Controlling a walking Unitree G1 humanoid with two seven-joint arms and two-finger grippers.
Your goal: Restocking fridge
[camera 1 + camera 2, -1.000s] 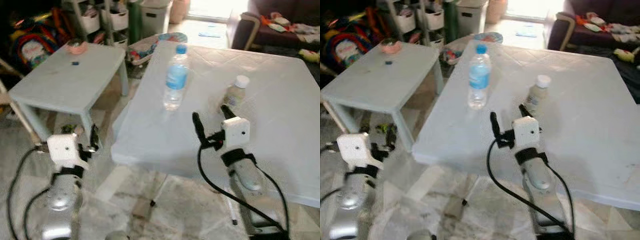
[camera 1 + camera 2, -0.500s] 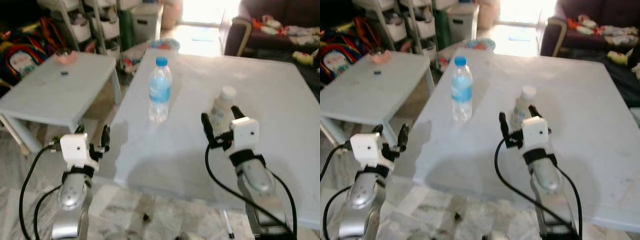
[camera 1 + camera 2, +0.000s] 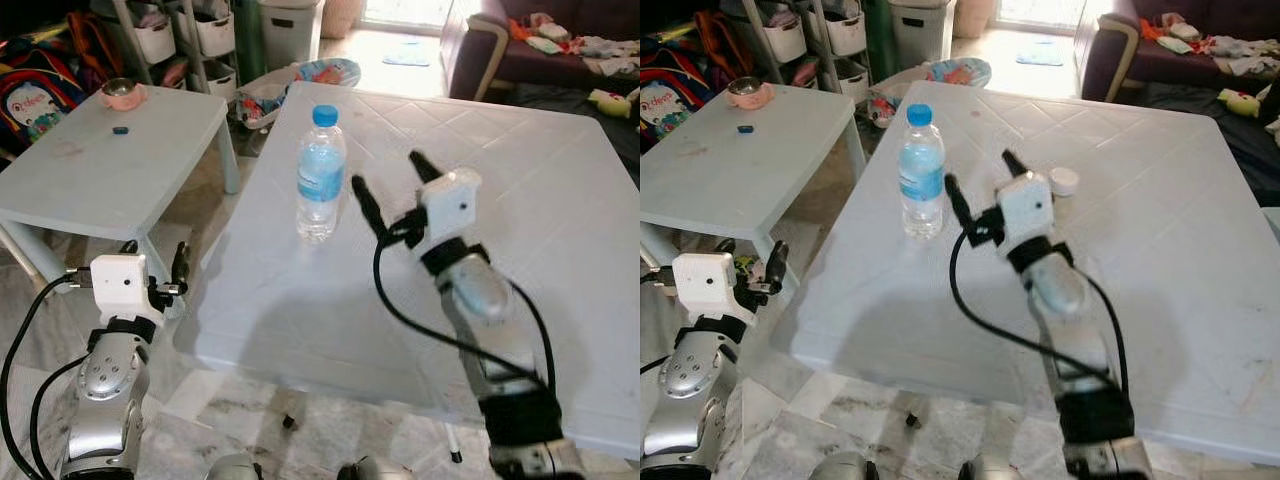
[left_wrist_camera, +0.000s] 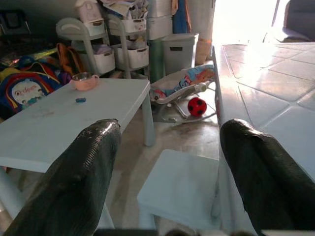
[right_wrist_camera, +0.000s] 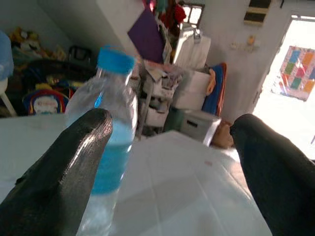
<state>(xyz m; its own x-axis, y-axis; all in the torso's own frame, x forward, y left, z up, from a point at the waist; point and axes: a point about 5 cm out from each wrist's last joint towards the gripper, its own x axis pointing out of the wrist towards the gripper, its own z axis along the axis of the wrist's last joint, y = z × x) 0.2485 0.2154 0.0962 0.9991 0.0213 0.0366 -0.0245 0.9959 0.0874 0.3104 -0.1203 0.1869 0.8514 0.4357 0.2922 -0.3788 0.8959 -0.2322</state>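
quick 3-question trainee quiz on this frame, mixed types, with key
1. True or false: the right gripper is shut on the water bottle.
2. Which stands on the big white table? A) a blue-capped water bottle B) a red kettle C) a stack of plates
3. Fill in: the left gripper hangs low, beside the table's near ____ corner.

Key:
1. False. Its fingers are spread and apart from the bottle, raised over the table next to it.
2. A. A small white-capped bottle also peeks out behind the right gripper.
3. Left.
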